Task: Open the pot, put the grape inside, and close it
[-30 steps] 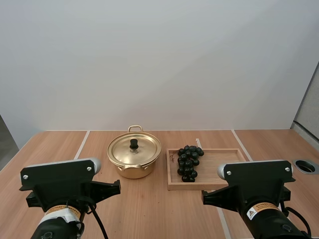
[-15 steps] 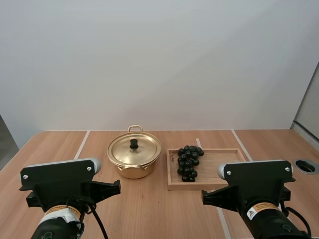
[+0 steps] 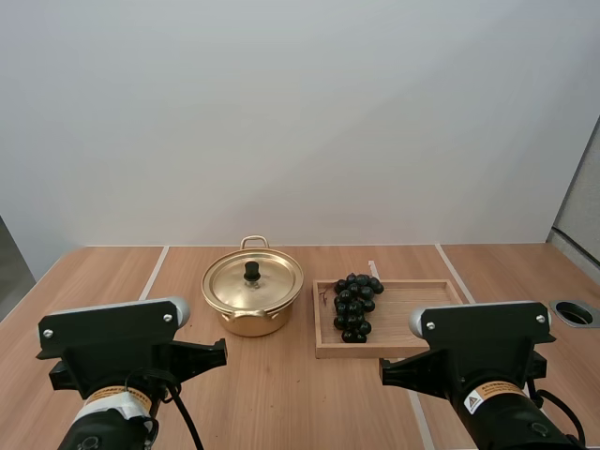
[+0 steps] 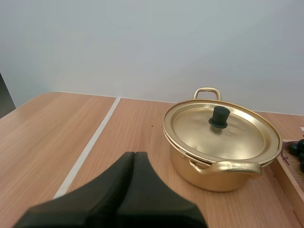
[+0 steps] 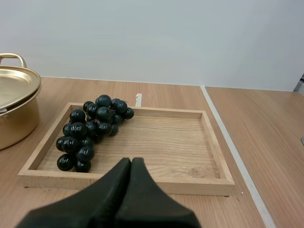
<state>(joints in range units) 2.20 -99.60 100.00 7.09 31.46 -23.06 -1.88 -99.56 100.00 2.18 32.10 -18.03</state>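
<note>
1. The left gripper [image 4: 134, 155] has its fingers pressed together on nothing. The lidded gold pot [image 4: 219, 152] stands ahead of the tips, apart.
2. The right gripper [image 5: 131, 160] is also closed and empty, at the near rim of the wooden tray [image 5: 190, 142]. The grapes [image 5: 90, 130] lie beyond the tips, at the tray's pot-side end.

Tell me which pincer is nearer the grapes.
Right. The right pincer faces the grapes in the tray; the left pincer sits before the pot, farther off.
</note>
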